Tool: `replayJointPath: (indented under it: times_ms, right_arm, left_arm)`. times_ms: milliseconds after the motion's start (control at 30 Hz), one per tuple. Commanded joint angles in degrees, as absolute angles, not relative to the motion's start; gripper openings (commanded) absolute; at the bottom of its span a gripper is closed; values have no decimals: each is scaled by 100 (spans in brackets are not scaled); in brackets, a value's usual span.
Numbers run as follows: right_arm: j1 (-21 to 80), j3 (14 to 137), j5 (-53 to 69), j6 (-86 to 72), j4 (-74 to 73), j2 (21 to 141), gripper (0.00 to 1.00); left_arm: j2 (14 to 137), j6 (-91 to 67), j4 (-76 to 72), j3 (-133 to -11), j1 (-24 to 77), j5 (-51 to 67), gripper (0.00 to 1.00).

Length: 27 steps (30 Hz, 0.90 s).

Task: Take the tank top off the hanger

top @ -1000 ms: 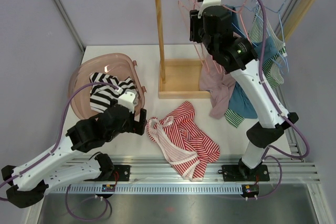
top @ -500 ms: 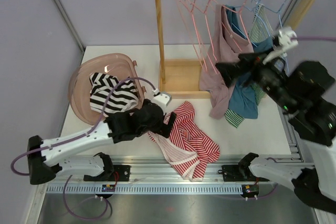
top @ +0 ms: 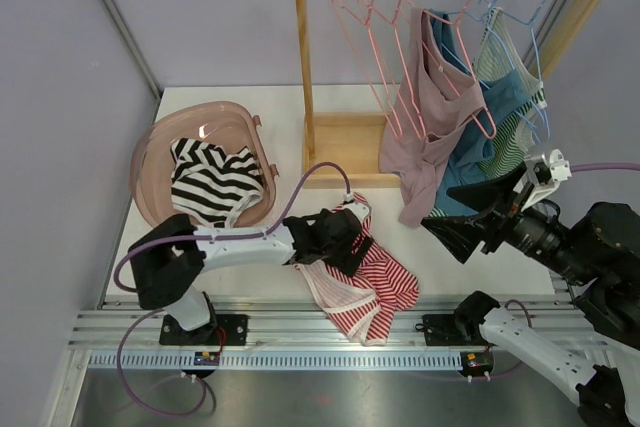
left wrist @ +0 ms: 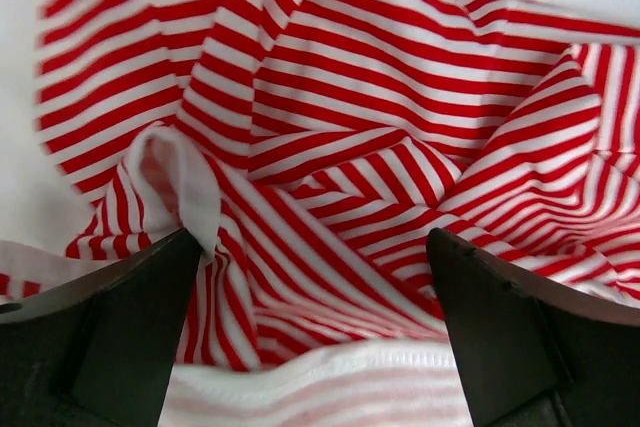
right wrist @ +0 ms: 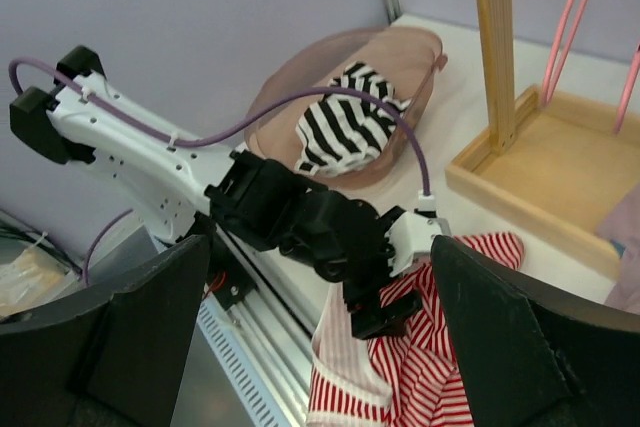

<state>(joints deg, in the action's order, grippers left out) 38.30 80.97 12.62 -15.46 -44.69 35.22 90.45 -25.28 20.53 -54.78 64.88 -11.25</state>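
- Pink basket (top: 148, 152), far left: holds black-and-white striped top (top: 212, 182); looks like drop bin for freed garments.
- Left gripper (top: 345, 237): fingers apart, nothing clamped, low over red-striped tank top (top: 385, 282). That top lies crumpled on table (top: 230, 102), off any hanger; probably due for pickup.
- Wooden rack (top: 303, 67): bare pink hangers (top: 375, 57) at left.
- Mauve tank top (top: 420, 117): on its hanger (top: 488, 127); likely next to strip.
- Teal top (top: 465, 182), green-striped top (top: 515, 137): hanging just beside.
- Right gripper (top: 450, 215): fingers apart, empty, below rack near mauve hem, pointing left.
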Motion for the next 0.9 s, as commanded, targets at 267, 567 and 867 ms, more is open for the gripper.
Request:
replayJointPath:
  times_ms: [267, 567, 867]
  right_arm:
    - [3867, 7533, 1775, -1890, -4527, 3015, 99]
    - [3867, 7242, 1565, -1775, -4509, 2418, 99]
    - [3867, 7224, 1406, -1732, -4649, 2162, 99]
  left_arm:
    - [10362, -3120, 949, -5265, 6890, -1089, 51]
    - [9346, -3313, 1792, -5502, 7058, -1854, 0]
    - [7595, -3235, 3108, -6246, 7058, -3128, 0]
